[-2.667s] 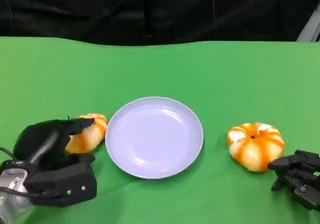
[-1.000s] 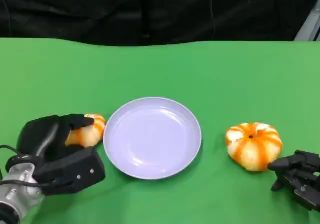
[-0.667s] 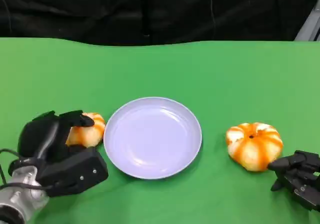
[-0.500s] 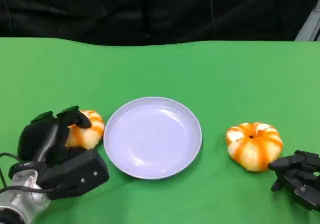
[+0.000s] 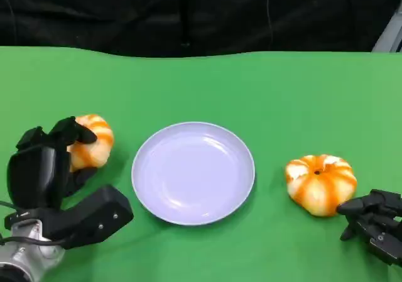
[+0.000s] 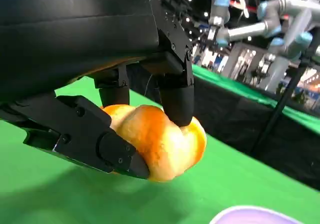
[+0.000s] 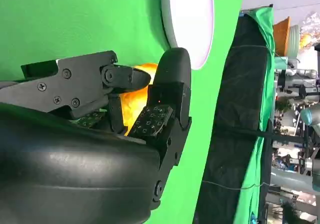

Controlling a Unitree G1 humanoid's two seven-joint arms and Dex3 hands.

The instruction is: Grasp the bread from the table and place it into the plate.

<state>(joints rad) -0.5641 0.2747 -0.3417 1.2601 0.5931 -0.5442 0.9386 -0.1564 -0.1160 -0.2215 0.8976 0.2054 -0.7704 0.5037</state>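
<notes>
Already the left hand (image 5: 47, 162) pinches your bread (image 5: 88, 149), left of the plate (image 5: 193, 172)
From its wrist view, fingers (image 6: 176, 95) dent the soft, light bun (image 6: 160, 141); hold gently, low on its sides. Your right hand (image 7: 135, 114) rests with fingers closed beside another bun (image 5: 321, 184)

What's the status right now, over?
Left hand holds one bread, lifted. Right hand shut beside other bread. Plate bare, path clear.

A green table (image 5: 201, 87) fronts a black curtain (image 5: 188, 15).
</notes>
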